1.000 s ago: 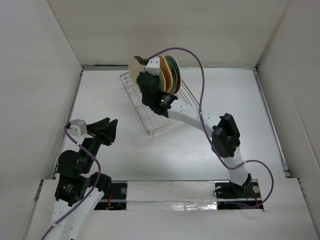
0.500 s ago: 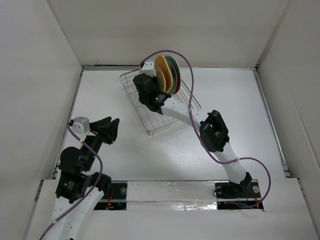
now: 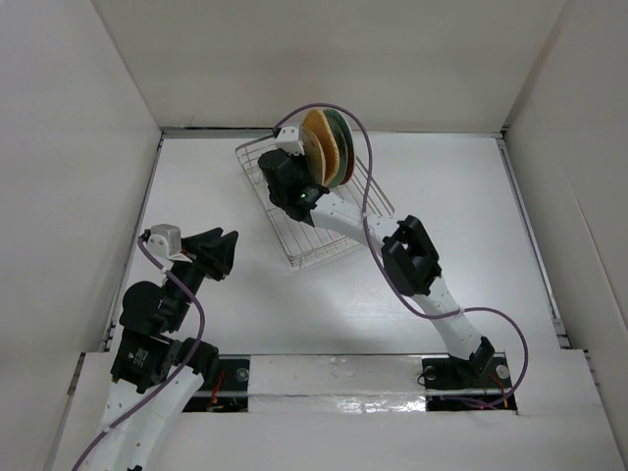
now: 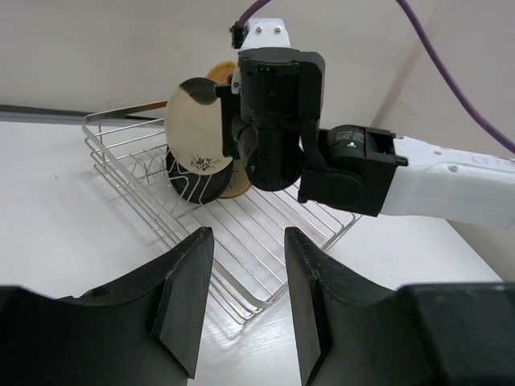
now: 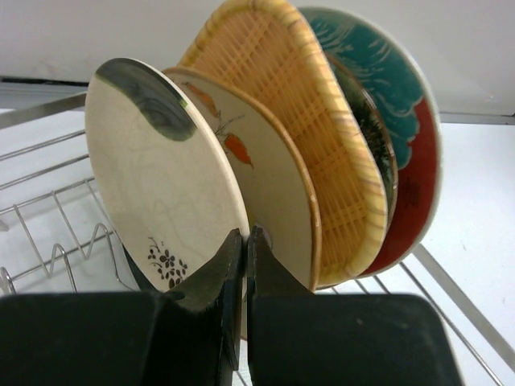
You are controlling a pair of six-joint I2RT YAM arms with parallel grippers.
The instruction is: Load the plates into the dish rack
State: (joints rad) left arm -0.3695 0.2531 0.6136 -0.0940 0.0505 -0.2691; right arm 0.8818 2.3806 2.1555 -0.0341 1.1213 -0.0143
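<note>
Right wrist view: right gripper (image 5: 245, 241) pinched tight on the lower rim of the cream plate (image 5: 161, 177), standing it upright beside the tan floral plate (image 5: 278, 201), likely to slot it between the tines of the dish rack (image 3: 314, 245). Left gripper (image 4: 247, 241) hangs back, jaws apart, empty, leaving the rack free.

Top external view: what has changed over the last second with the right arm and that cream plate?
The right end effector, shut on the cream plate, lowered and turned it to stand next to the tan floral plate. Its elbow shifted left. The left end effector, open and empty, edged right toward the dish rack. The rack and the other plates stayed put.
</note>
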